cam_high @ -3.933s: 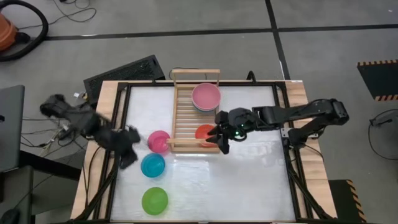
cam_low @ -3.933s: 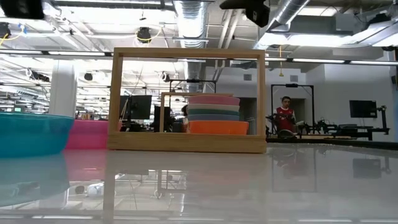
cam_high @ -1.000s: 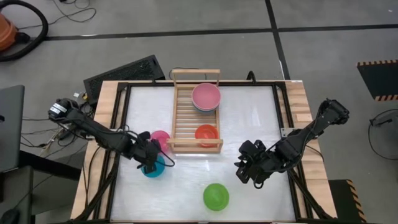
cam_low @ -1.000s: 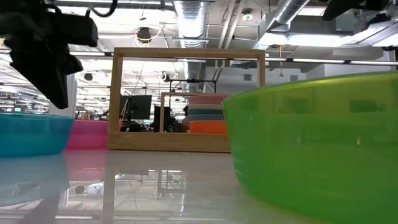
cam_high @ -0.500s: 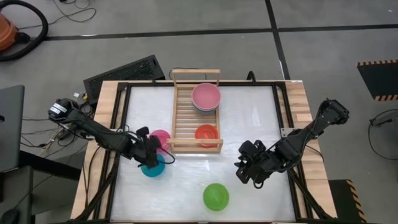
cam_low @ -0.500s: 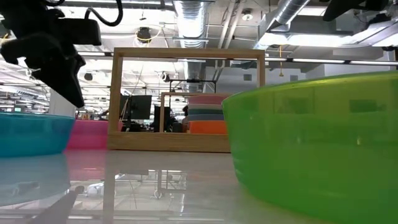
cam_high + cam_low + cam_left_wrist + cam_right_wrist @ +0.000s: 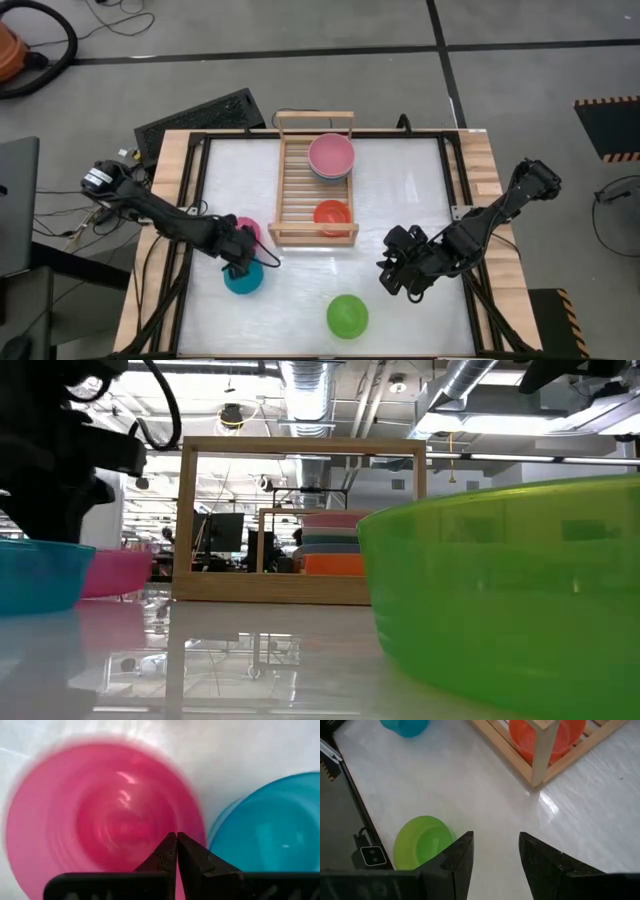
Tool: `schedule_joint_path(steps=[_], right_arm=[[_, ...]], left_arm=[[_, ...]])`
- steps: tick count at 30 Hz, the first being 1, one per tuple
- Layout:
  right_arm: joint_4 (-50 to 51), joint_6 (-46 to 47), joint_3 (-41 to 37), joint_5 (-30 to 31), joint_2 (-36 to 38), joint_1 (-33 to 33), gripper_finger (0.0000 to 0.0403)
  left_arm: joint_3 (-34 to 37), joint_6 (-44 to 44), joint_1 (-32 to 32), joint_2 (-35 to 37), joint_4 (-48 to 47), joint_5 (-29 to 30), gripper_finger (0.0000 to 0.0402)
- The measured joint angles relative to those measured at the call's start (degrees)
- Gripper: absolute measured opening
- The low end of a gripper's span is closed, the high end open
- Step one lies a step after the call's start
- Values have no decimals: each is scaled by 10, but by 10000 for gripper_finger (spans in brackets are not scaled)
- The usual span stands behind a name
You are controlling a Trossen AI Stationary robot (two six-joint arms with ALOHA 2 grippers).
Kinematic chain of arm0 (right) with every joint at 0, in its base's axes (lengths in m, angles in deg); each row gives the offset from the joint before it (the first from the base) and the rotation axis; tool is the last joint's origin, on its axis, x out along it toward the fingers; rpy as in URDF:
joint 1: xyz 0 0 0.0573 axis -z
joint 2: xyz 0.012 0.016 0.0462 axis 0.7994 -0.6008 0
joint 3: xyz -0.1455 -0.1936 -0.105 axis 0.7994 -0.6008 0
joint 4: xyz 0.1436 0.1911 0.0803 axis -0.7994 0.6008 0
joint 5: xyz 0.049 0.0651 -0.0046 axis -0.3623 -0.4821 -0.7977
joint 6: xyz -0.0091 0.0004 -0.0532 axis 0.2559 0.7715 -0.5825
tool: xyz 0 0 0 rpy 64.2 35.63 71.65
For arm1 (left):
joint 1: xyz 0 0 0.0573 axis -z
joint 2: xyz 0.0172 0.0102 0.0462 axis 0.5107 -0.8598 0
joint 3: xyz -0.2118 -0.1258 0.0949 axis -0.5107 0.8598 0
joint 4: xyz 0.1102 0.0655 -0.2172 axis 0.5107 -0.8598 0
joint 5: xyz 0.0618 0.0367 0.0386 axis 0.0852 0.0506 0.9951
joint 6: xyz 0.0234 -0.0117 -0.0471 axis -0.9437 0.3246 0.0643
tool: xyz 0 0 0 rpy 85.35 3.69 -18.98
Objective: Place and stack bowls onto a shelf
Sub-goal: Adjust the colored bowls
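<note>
My left gripper [image 7: 240, 258] is shut and points down between the magenta bowl [image 7: 245, 228] and the cyan bowl [image 7: 243, 278], both resting on the white tabletop. In the left wrist view its tips [image 7: 176, 837] stand at the magenta bowl [image 7: 100, 820], with the cyan bowl [image 7: 270, 825] beside them. My right gripper [image 7: 392, 278] is open over bare table, to the right of the lime green bowl [image 7: 347, 316]. The wooden shelf [image 7: 295, 180] holds the orange-red bowl [image 7: 331, 214] and a stack of larger bowls with the pink one [image 7: 331, 156] on top. My left gripper comes from above with shut fingers [image 7: 165, 852] at the magenta bowl's rim [image 7: 197, 827], on the side facing the cyan bowl. Whether the tips touch that rim, I cannot tell.
The lime green bowl [image 7: 500, 600] stands close to the near edge and fills the low view's right side. Black frame rails [image 7: 200, 200] border the tabletop. A keyboard [image 7: 200, 118] lies beyond the far left corner. Bare white table [image 7: 400, 190] lies right of the shelf.
My left gripper, fingers shut, has gone down and a little toward the table's right, between the two bowls. The magenta bowl has slid toward the left edge. The cyan bowl has slid toward the near edge. The right arm has moved away from the shelf and down.
</note>
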Motion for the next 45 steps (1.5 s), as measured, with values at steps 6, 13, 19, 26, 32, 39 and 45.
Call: schedule_joint_path(steps=[6,13,19,26,32,39,45], right_arm=[[2,-13,0,2,0,0,182],[2,-17,0,3,0,0,182],[0,-17,0,3,0,-2,182],[-4,-17,0,3,0,-2,182],[-5,-17,0,4,0,-2,182],[-11,-17,0,4,0,-1,182],[-17,-17,0,12,0,-2,182]], left_arm=[[-31,65,17,0,20,-19,0],[-31,102,22,-25,105,-23,0],[-31,78,6,-90,297,-34,0],[-31,76,-11,-137,449,-38,0],[-41,34,-38,-153,553,-51,0],[-170,12,-19,-89,317,-37,0],[-280,113,50,-59,-29,53,0]])
